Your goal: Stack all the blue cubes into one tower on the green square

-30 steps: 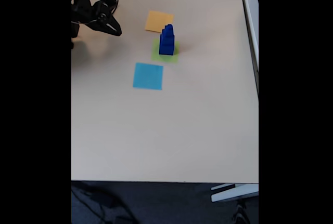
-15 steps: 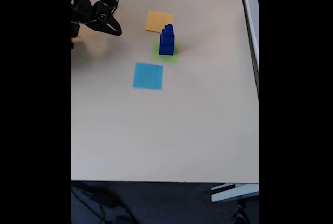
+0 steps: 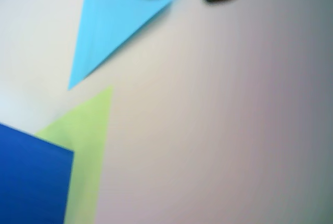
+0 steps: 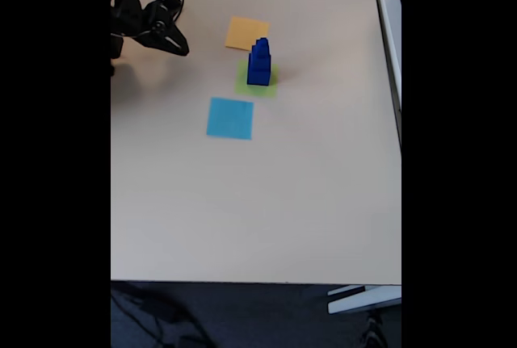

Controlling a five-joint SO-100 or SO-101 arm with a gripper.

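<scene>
End effector [image 4: 179, 48] first: you see it at the far left of the worktop [image 4: 283, 203] in the fixed view, holding nothing; how wide it stands, you cannot tell. Right of it, well apart, the blue cubes [image 4: 258, 63] stand stacked as one tower on the green square [image 4: 245, 83], between the orange-yellow square [image 4: 245, 31] and light blue square [image 4: 229, 118].

Beige table [image 4: 266, 203], mostly bare. Light blue square [image 4: 230, 118] lies flat, near the tool, below and to its right in fixed view. Orange-yellow square [image 4: 246, 33] lies flat further right, level with it. Squares apart.
</scene>
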